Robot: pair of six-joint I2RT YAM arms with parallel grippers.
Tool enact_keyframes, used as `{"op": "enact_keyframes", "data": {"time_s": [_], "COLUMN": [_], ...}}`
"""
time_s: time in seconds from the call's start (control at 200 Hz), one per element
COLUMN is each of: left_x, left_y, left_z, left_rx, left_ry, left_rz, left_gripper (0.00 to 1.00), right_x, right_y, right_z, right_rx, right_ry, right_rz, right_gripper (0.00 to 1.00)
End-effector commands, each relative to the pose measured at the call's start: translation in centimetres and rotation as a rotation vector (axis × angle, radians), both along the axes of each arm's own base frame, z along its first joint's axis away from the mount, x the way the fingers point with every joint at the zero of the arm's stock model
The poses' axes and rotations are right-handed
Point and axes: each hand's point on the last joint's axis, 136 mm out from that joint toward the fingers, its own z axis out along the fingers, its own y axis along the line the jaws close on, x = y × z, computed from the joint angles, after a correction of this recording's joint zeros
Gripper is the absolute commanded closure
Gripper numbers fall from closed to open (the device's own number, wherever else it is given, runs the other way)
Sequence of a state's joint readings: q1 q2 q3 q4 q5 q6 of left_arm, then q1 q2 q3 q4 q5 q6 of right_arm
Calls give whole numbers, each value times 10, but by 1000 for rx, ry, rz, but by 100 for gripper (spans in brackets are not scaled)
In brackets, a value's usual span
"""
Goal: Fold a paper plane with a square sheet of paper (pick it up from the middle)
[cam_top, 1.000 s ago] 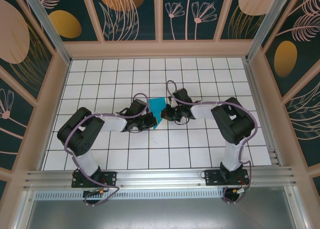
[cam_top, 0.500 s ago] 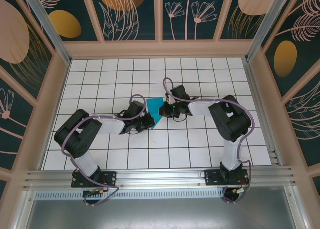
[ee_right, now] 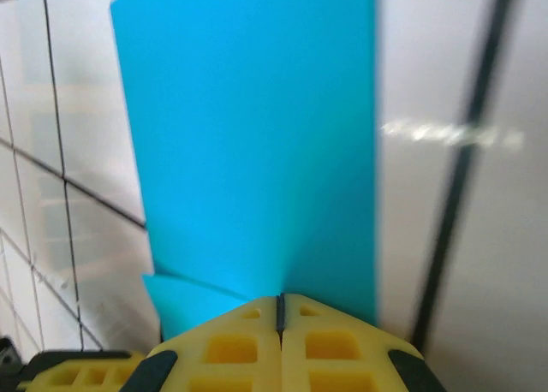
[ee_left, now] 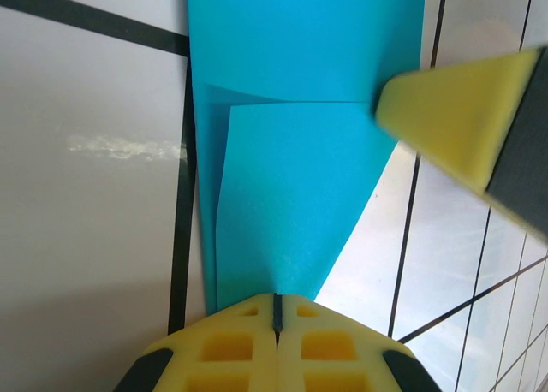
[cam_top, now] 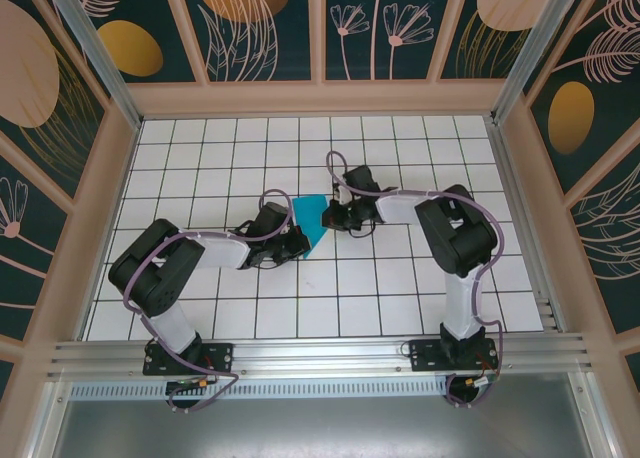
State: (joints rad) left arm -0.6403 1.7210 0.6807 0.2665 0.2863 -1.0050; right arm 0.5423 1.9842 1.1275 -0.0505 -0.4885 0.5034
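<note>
Paper point(cam_top: 312, 218) is at the middle of the tiled table point(cam_top: 400, 278), pinched from both sides. My left gripper point(ee_left: 276, 305) has its yellow pads closed on the narrow near end, and my right gripper point(ee_right: 280, 305) is closed on the right edge. I see the partly folded sheet taper toward the arm bases, its long axis running near-to-far.

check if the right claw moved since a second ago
Yes: the right claw slid slightly toward the far wall across the white grid table, shut on the bright cyan-blue paper sheet.
</note>
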Motion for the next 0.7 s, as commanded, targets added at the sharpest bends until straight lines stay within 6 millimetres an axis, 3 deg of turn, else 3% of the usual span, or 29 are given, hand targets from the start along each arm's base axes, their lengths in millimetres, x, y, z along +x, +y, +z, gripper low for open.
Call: {"op": "enact_keyframes", "data": {"time_s": [0.0,0.13,0.26,0.47,0.696], "left_x": [-25,-24,-24,-21,-21], "left_y": [32,32,32,31,31], "left_z": [-39,-38,-37,-37,-36], "left_rx": [149,150,151,152,150], "left_ry": [124,120,116,114,120], "left_rz": [42,43,43,47,49], "left_gripper": [100,100,100,100,100], "right_x": [34,28,5,-30,-35], "right_y": [-26,-12,-2,18,22], "right_z": [6,43,51,33,15], "right_rx": [-77,-8,14,58,47], "right_ry": [-88,-157,-157,-65,-12], "right_rz": [-80,-64,-26,62,74], "right_gripper": [94,94,95,98,100]}}
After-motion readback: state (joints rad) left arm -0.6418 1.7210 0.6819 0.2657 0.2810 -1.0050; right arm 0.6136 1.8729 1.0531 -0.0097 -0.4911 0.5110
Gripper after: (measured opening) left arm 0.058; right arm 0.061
